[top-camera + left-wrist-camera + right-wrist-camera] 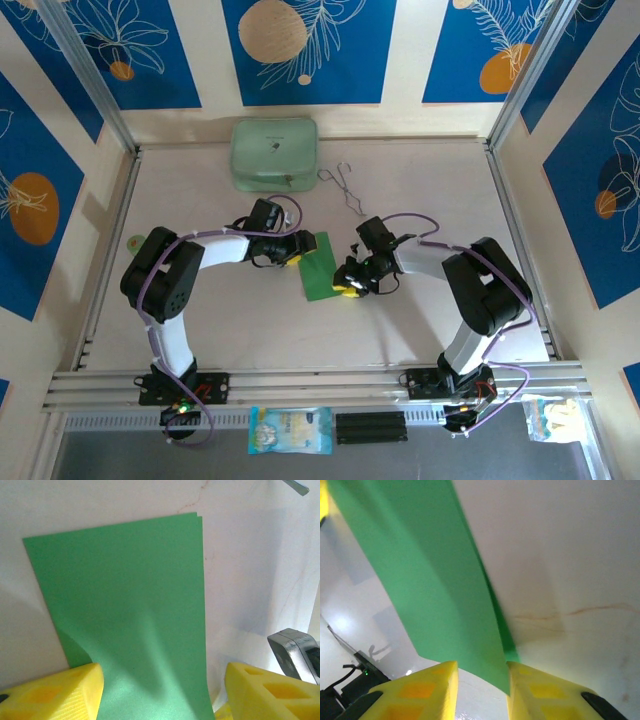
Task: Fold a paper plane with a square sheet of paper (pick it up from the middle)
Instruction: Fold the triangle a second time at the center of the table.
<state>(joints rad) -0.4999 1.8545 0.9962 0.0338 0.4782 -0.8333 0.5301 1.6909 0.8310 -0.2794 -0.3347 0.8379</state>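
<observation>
The square sheet of paper [318, 268] lies on the table between my two grippers, bright green and folded in half into a narrow rectangle. In the left wrist view the paper [125, 605] shows two stacked layers at its far right corner. My left gripper [296, 252] is open, and its yellow fingers [55, 695] straddle the paper's near end. My right gripper [348, 285] is at the sheet's lower right edge. Its fingers [420, 690] stand a little apart, with a raised corner of the paper [430, 570] hanging between them, close to the right-hand one.
A pale mint-green case [274, 153] sits at the back of the table, with thin wire tongs [345, 185] to its right. A small green disc [135, 241] lies near the left rail. A blue-white packet [290, 430] lies in front of the arm bases.
</observation>
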